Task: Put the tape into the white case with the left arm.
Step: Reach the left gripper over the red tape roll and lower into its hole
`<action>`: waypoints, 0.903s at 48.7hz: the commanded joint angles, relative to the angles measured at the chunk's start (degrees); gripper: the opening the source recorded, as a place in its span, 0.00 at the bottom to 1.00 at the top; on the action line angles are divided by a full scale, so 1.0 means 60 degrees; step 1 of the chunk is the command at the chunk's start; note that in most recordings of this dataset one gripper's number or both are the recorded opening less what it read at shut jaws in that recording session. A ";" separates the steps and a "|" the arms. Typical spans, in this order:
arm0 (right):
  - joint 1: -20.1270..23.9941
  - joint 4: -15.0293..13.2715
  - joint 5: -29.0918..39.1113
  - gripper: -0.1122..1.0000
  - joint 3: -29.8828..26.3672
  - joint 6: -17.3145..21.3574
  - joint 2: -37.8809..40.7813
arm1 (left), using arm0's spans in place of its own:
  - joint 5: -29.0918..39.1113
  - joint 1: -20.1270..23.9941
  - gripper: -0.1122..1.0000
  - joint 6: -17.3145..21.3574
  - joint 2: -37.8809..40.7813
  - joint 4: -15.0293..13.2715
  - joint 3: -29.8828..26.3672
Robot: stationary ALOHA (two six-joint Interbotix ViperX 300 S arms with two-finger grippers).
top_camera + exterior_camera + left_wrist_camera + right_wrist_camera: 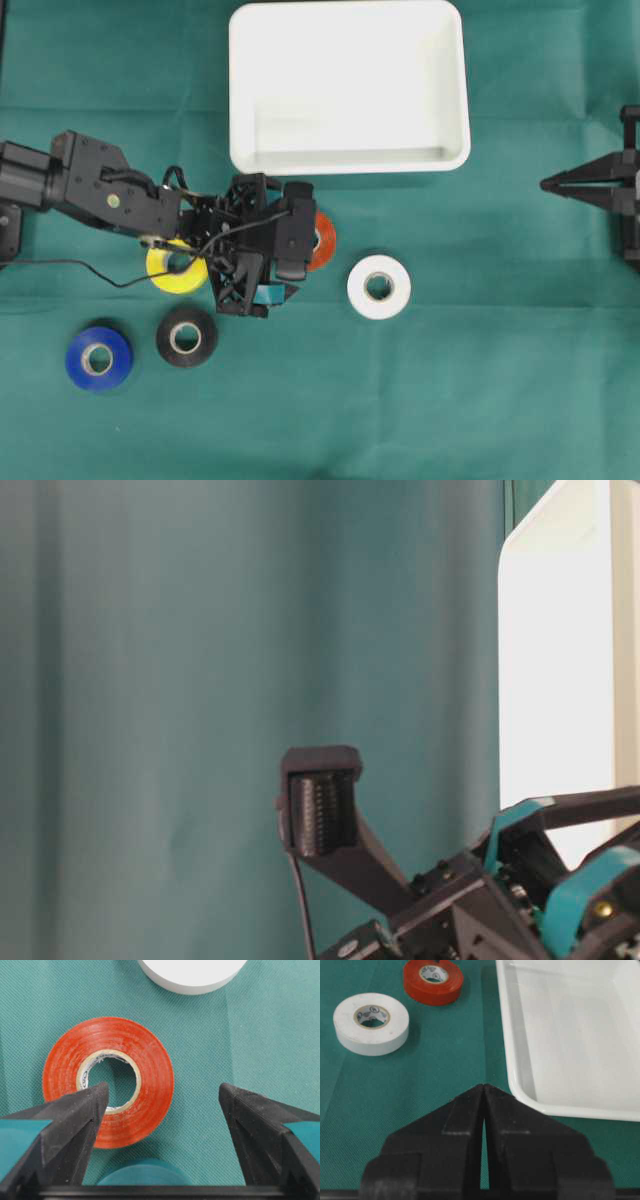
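L gripper (pixel 160 1110) spread wide above the red tape (pixel 107 1080), one finger (pixel 75 1125) over the roll's hole, prob. lining up a pinch on its wall. Case (pixel 350 160) lies just beyond, empty; R gripper (pixel 484 1110) pressed together, parked well apart.

Tape rolls (pixel 379 287) before case (pixel 350 160)

One camera is looking straight down at the whole green cloth (pixel 480 400). One is sitting low, facing a curtain (pixel 200 680). The left wrist camera is looking closely at the red tape, the right one from farther off at the red tape (pixel 107 1080) and white tape (pixel 371 1022).
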 commanded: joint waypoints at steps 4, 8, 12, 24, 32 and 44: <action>-0.0015 0.0000 -0.0044 0.02 -0.0103 0.0015 0.0059 | -0.0044 0.0044 1.00 0.0029 0.0073 0.0000 -0.0249; -0.0015 0.0000 -0.0044 0.02 -0.0103 0.0015 0.0059 | -0.0044 0.0059 1.00 0.0029 0.0220 0.0000 -0.0278; -0.0015 -0.0015 -0.0044 0.02 -0.0103 0.0015 0.0059 | -0.0044 0.0088 1.00 0.0029 0.0396 0.0000 -0.0322; -0.0015 -0.0015 -0.0088 0.02 -0.0029 0.0015 0.0059 | -0.0044 0.0220 1.00 0.0029 0.0586 0.0000 -0.0366; -0.0015 -0.0015 -0.0088 0.02 -0.0029 0.0015 0.0059 | -0.0044 0.0249 1.00 0.0029 0.0615 0.0015 -0.0366; -0.0015 -0.0015 -0.0088 0.02 -0.0029 0.0015 0.0059 | 0.0205 0.0249 0.91 0.0015 0.0586 0.0015 -0.0425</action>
